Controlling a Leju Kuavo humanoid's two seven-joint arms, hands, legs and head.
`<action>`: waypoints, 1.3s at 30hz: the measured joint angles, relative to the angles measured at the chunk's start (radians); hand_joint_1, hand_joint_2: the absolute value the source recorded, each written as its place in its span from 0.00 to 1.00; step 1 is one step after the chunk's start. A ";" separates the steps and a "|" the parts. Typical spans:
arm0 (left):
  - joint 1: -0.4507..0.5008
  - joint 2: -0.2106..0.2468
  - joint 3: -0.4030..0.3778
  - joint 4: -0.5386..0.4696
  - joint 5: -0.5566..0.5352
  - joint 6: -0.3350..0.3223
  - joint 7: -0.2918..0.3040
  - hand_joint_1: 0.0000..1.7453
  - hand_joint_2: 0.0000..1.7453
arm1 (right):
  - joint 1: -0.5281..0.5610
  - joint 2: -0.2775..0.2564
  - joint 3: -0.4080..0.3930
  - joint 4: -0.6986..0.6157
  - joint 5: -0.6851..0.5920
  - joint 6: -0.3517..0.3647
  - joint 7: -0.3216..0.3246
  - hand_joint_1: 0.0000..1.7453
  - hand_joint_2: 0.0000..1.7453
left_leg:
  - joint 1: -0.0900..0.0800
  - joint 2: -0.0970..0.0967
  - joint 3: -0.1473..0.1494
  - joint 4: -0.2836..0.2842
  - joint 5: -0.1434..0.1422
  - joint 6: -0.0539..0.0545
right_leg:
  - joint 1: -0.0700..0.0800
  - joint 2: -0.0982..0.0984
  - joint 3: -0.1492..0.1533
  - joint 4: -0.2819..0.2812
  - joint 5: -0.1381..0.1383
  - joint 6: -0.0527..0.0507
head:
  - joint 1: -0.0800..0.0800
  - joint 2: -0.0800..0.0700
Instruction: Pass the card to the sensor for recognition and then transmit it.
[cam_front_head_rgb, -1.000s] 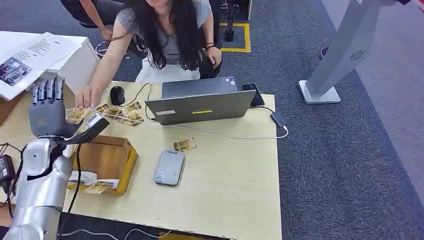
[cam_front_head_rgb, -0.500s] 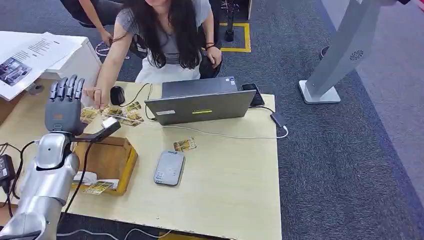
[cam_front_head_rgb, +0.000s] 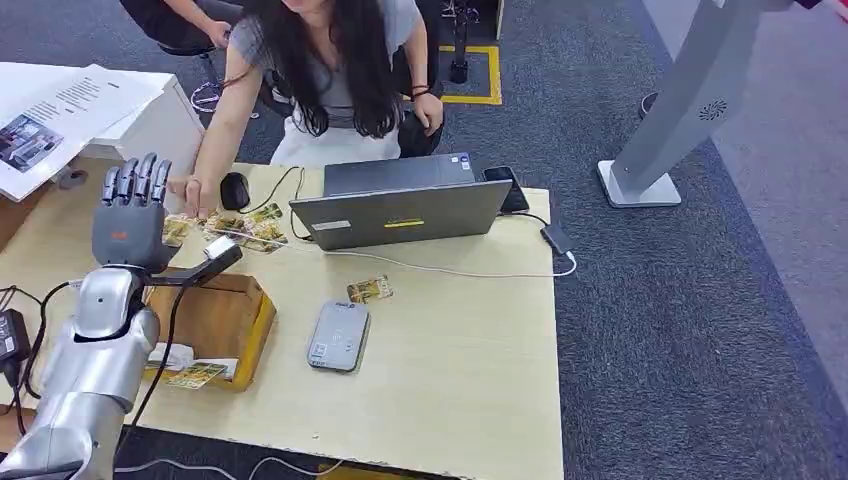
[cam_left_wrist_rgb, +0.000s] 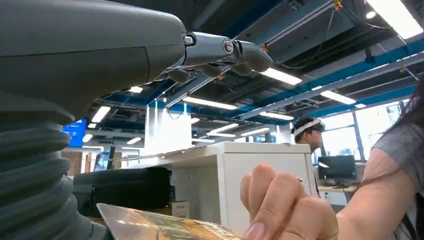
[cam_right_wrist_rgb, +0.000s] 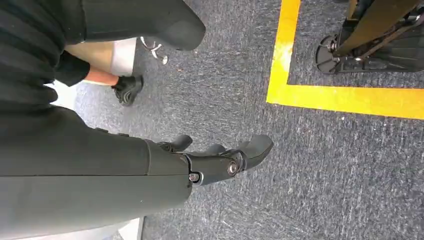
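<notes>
**My left hand raised over the card pile, right hand hanging by the floor**

From my head view, my left hand stands upright above the far left part of the table, fingers straight and side by side, thumb stuck out toward the laptop. It holds nothing. Just beyond it lie the cards, spread in a loose row between my hand and the laptop, and a person's hand holds a card up next to my hand, beside a black mouse. One more card lies alone near the middle of the table, just behind the grey sensor, close to it but apart. Below my hand sits an open cardboard box with another card inside. A white cable runs from the laptop across the tabletop.

In my left wrist view, my fingers reach out with a slight curl, with nothing between them. The person's fingers are close by, and they hold a card with a shiny edge.

In my right wrist view, my right hand hangs over grey carpet near a yellow floor line, fingers loosely curled and apart, empty
</notes>
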 joint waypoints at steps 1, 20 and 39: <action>0.000 0.001 0.000 0.000 0.002 0.002 0.000 0.00 1.00 | 0.000 0.000 0.000 0.000 0.000 0.000 0.000 0.00 1.00 | 0.000 0.000 0.000 0.000 0.000 0.000 | 0.000 0.000 0.000 0.000 0.000 0.000 | 0.000 0.000; 0.006 0.024 0.000 0.001 0.030 0.040 -0.052 1.00 1.00 | -0.001 0.000 0.022 0.000 -0.012 0.010 -0.023 0.00 1.00 | 0.000 0.000 -0.001 0.000 0.000 0.000 | 0.000 0.000 0.000 0.000 0.000 0.000 | 0.000 0.000; 0.080 0.009 -0.013 -0.094 0.052 0.057 -0.132 1.00 1.00 | -0.001 -0.001 0.061 0.000 -0.033 0.011 -0.053 0.00 1.00 | 0.000 -0.001 -0.001 0.000 0.000 0.000 | 0.000 -0.001 0.000 0.000 0.000 0.000 | 0.000 0.000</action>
